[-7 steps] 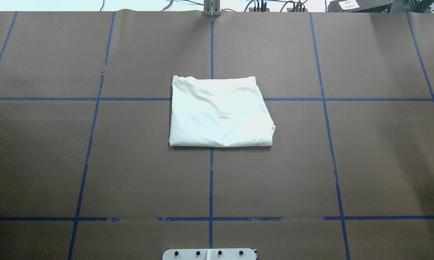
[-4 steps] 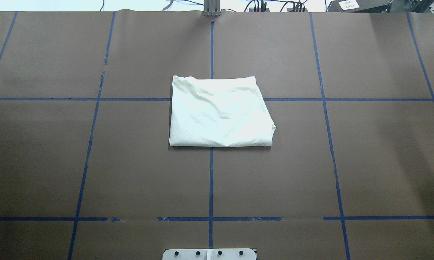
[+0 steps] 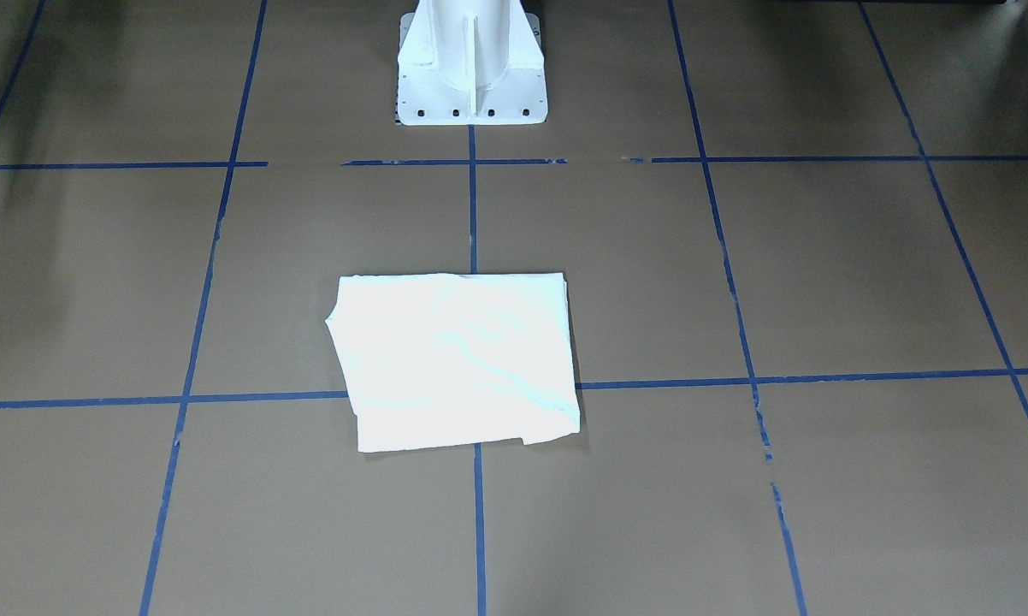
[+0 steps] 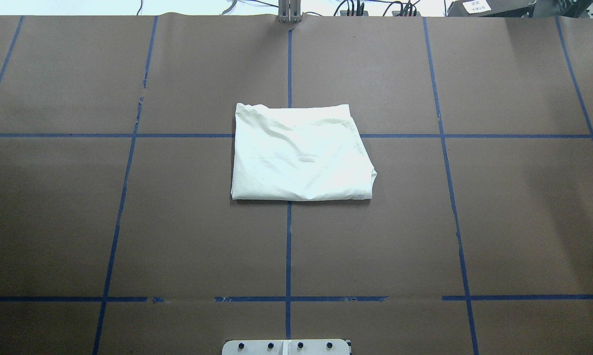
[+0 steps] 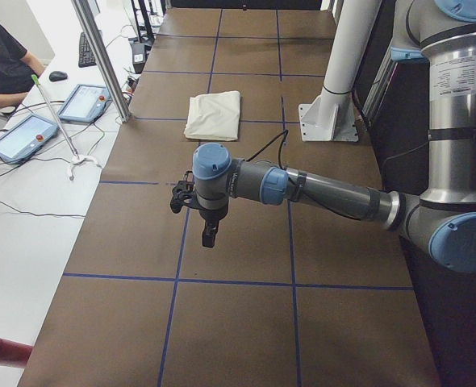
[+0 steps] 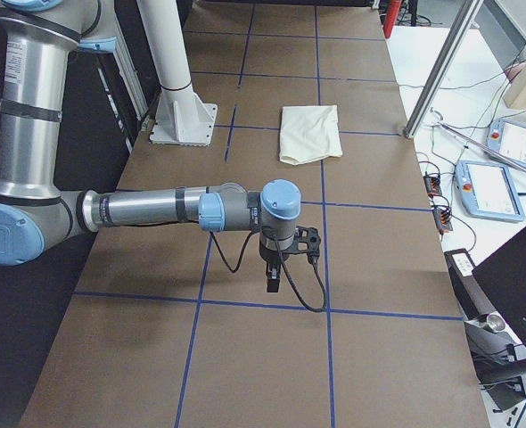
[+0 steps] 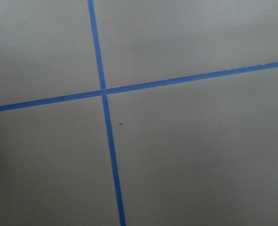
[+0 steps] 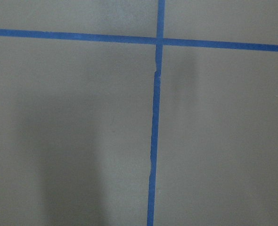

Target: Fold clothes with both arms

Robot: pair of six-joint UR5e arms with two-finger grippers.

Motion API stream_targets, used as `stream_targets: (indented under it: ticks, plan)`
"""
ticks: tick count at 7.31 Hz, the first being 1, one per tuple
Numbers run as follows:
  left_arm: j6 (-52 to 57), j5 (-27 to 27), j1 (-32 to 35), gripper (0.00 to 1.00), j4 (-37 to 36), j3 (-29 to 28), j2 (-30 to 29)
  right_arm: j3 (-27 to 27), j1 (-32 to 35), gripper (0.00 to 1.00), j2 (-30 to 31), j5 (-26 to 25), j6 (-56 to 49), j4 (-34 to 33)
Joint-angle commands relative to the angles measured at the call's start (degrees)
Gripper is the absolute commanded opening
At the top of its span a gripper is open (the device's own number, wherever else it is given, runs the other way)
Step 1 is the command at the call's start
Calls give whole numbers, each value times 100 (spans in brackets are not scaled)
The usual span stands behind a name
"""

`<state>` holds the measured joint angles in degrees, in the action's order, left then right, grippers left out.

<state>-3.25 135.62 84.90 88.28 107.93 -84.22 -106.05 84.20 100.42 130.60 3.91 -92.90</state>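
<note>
The wide brown paper-covered table with its blue tape grid (image 4: 129, 222) bears only one thing of the task, and the folding looks as good as finished. Both grey metal arms with light-blue joint caps, the left (image 5: 319, 189) and the right (image 6: 156, 209), reach out low over bare table, each towards its own end and well apart from the garment. At most, I judge, a slanted side edge could be squared.

The cream-white shirt (image 4: 299, 155) lies at the table's middle, across a tape crossing, in front of the white ribbed pedestal (image 3: 471, 60). It is a compact, roughly rectangular packet, plain side up, no print showing, with soft creases and one bulging corner.

The left black finger gripper (image 5: 209, 234) and the right one (image 6: 274, 272) point downward and carry no cloth. Whether their claws are released or clenched I cannot tell.
</note>
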Motion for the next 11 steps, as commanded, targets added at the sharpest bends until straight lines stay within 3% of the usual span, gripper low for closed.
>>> stream_targets:
  ticks: [1,11]
  plan:
    - [-18,0,0,100,13,-427,64,-4,9,100,-13,27,-66,0]
    - [-9,96,26,100,4,27,30,40,0,100,-66,201,-40,0]
